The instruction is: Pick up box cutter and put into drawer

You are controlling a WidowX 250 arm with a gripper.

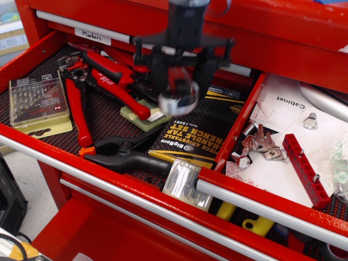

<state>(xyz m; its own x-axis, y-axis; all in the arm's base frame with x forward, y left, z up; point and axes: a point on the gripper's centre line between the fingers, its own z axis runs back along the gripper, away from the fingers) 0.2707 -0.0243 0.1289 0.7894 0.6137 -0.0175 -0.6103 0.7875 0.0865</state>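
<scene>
Motion blur softens the black gripper (178,81) at upper centre of the frame, where it hangs above the left compartment with its two fingers (157,76) pointing down and clenched on the box cutter (178,93). That knife hangs between the fingers, clear of everything under it; its rounded silver end faces the camera and a strip of red shows on its body just above, though the blur hides finer detail. Directly below and slightly lower in the frame lies a black and yellow wrench set package (190,133) on the black mesh liner. To its left, a small pale green block (144,116) rests beside the red handles of the pliers (109,81), which spread across the upper left of the compartment. Further left sits a clear case of bits (37,102) on a yellowish card. A black clamp (122,153) with an orange tip lies along the lower edge of that compartment, near a shiny clear-wrapped item (182,176) at the front rail. A red divider wall separates this side from the drawer (239,128) at right, which is open and holds white papers (288,109), one printed with the word "Cabinet", a bunch of silver keys (261,145), and a red bit holder (304,169) lying at an angle. A white label (92,36) reading "Markers" is stuck on the closed drawer front at upper left.
</scene>
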